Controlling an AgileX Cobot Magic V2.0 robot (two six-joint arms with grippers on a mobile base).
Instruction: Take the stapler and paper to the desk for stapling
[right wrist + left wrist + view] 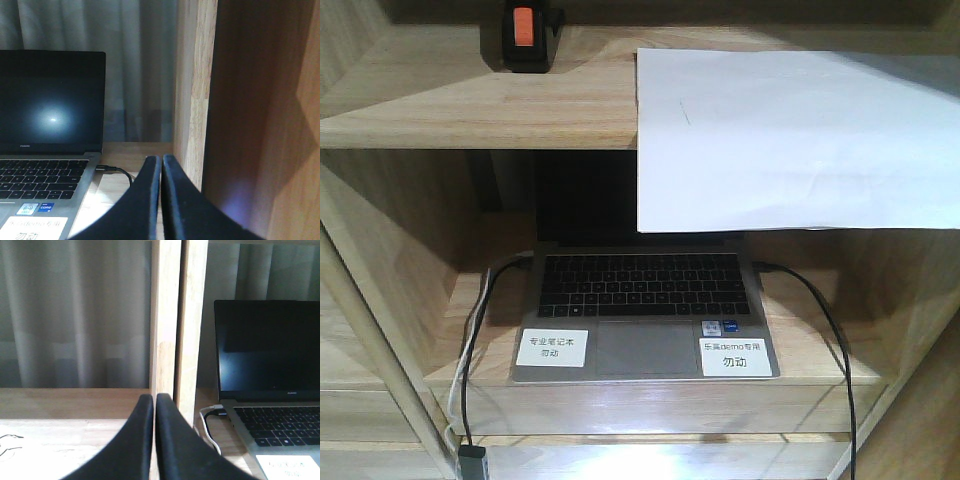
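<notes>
With left gripper (154, 405) and right gripper (161, 165) clenched empty, a brush could drag the overhanging paper (790, 140) off the shelf (470, 110) front edge.

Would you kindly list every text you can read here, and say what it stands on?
"专业笔记本 勿动": left white sticker on the laptop palm rest.
"乐高demo专用 勿动": right white sticker; its first characters are blurry.
"HUAWEI": screen bezel, small.
"core": blue badge; the rest is unreadable.
</notes>
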